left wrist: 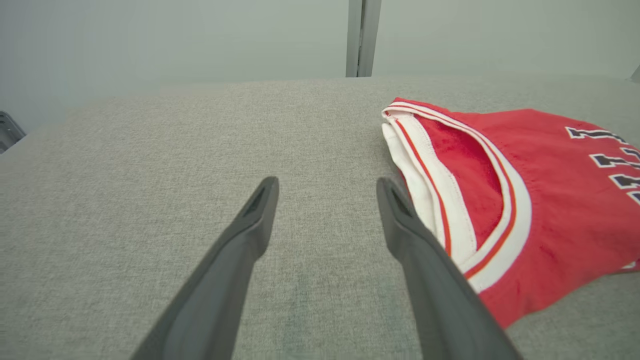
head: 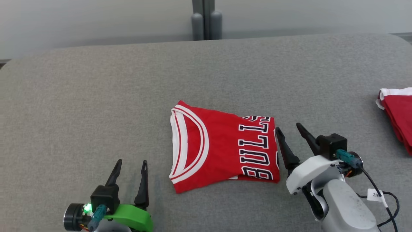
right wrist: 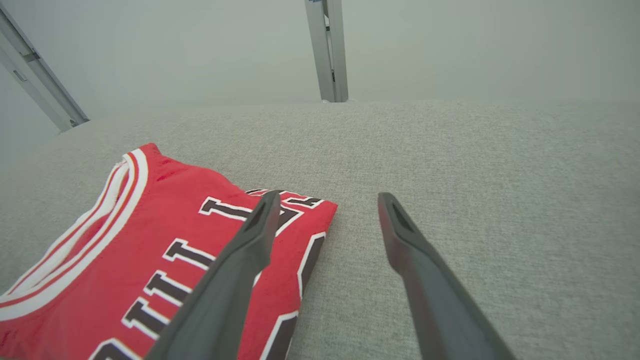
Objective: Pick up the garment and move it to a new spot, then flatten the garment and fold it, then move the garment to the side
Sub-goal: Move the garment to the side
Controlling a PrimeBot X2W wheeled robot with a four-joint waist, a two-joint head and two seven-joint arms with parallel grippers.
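Folded red jersey (head: 222, 145) lies flat between our two grippers.

We see the jersey in the middle of the grey padded surface (head: 96, 96), its white-trimmed neckline to the left and its black lettering to the right. Our left gripper (head: 132, 160) hovers near the left corner, a little apart from the cloth, fingers spread and holding nothing. Our right gripper (head: 288, 126) sits just beside the jersey's right edge, fingers also parted and empty; we cannot tell whether the inner finger touches the fabric. Another red and white garment (head: 399, 112) lies at the far right edge, well apart.
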